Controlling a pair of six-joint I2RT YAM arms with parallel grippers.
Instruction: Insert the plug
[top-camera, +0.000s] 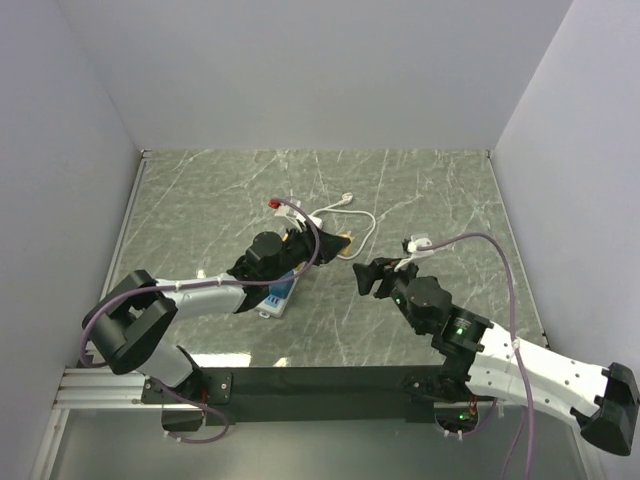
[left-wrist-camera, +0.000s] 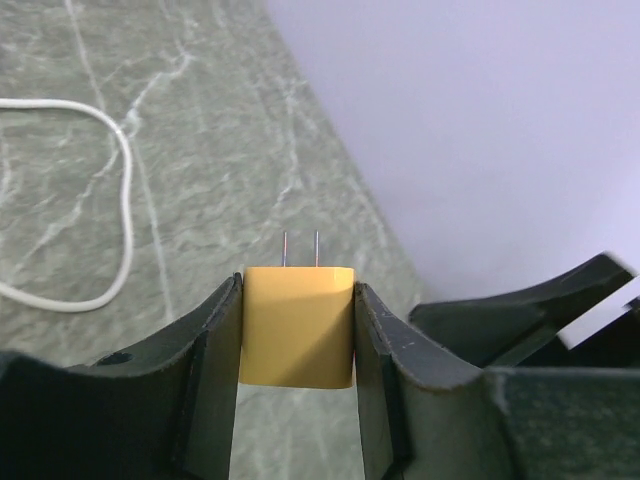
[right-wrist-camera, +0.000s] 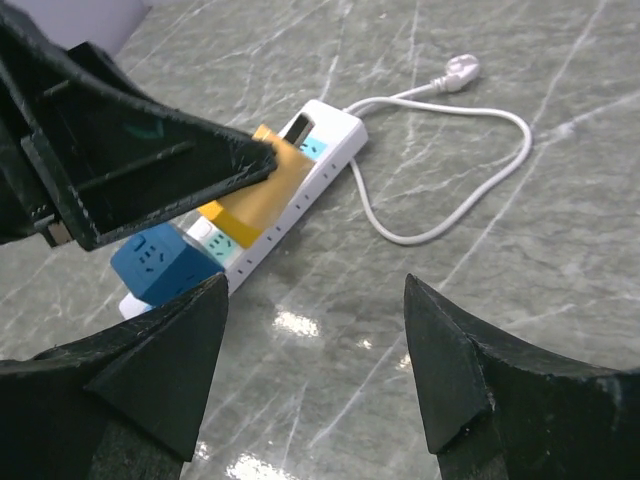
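Note:
The plug (left-wrist-camera: 296, 325) is a yellow block with two thin metal prongs pointing away from the left wrist camera. My left gripper (left-wrist-camera: 297, 290) is shut on its two sides. In the right wrist view the plug (right-wrist-camera: 255, 195) hangs over the white power strip (right-wrist-camera: 325, 150), clamped in the left gripper's dark fingers (right-wrist-camera: 150, 160). From above, the left gripper (top-camera: 328, 243) holds the plug (top-camera: 343, 241) just right of the strip (top-camera: 276, 303). My right gripper (right-wrist-camera: 315, 300) stands open over bare table, nothing between its fingers, a little right of the plug (top-camera: 365, 275).
A blue cube adapter (right-wrist-camera: 160, 262) sits plugged into the strip's near end. The strip's white cable (right-wrist-camera: 440, 200) loops across the table to a loose white end plug (right-wrist-camera: 460, 70). Grey walls close in the marble table (top-camera: 420, 190) on three sides.

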